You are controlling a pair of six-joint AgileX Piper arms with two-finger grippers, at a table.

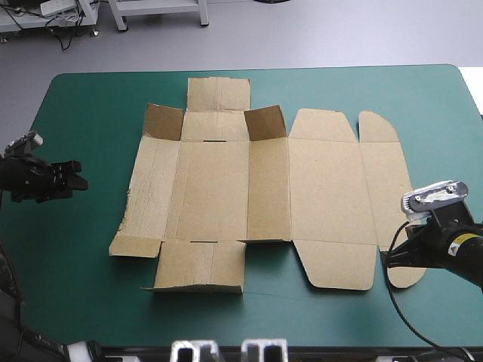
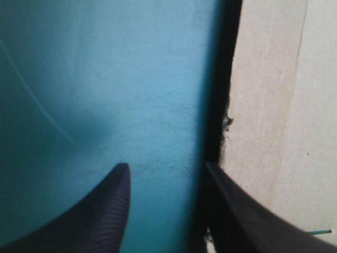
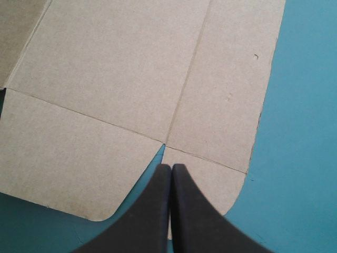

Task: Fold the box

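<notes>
Left gripper [image 2: 166, 167] gapes empty; right gripper [image 3: 171, 167] pinched closed; box [image 1: 219, 188] lies flat, long axis left-right.

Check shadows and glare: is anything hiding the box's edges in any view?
High view: even light, no glare on the box; only the two raised flaps look shaded inside. Left wrist view: a dark shadow band lines the box's edge beside the open left gripper. Right wrist view: evenly lit, creases plain ahead of the shut right gripper.
</notes>
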